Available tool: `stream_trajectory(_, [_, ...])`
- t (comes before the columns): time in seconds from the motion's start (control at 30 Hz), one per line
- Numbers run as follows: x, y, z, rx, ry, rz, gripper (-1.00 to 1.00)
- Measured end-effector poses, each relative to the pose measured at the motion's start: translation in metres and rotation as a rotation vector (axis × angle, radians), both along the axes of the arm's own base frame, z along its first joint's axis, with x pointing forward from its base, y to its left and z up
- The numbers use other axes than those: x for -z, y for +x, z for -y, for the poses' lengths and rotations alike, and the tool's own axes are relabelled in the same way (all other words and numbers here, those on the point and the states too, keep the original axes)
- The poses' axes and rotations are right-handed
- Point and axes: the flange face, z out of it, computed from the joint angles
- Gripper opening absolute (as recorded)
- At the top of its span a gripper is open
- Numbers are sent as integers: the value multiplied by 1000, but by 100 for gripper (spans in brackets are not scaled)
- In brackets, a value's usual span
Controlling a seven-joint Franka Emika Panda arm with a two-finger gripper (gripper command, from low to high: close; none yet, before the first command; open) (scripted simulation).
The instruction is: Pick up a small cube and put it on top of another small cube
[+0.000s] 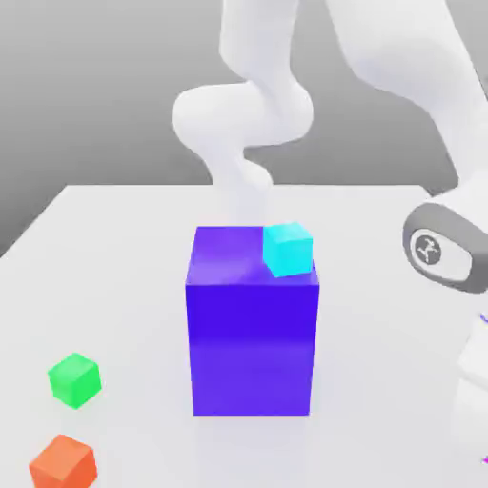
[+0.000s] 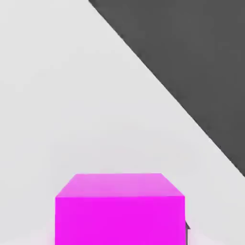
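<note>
On my hand view, the end effector is closed around the small magenta cube [image 2: 119, 210] on the white table [image 2: 72, 95], while the exterior view shows a cyan cube [image 1: 287, 249] sitting atop the blue-violet block [image 1: 252, 324].

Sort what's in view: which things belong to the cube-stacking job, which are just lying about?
Job:
- magenta cube, close under the hand camera
- cyan cube, small, a possible base, on the blue-violet block

Lying about:
- blue-violet block, far larger
- green cube and orange cube on the table, though either could also serve as base
</note>
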Motion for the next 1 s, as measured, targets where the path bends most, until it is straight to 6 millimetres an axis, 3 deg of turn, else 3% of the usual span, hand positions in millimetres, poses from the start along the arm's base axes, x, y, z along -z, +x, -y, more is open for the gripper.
stream_trajectory(0.13, [-9, 17, 94, 49, -20, -6, -100])
stream_trajectory(0.27, [-20, 17, 187, 101, -23, -12, -100])
stream_trajectory(0.4, [-32, 0, 277, 156, -9, -16, -100])
stream_trajectory(0.57, [-44, -43, 376, 227, 30, -10, -100])
stream_trajectory(0.73, [-50, -100, 441, 156, 43, 2, -100])
stream_trajectory(0.93, [-51, -166, 482, -15, 42, 16, -100])
stream_trajectory(1.0, [-43, -177, 491, -27, 35, 18, -100])
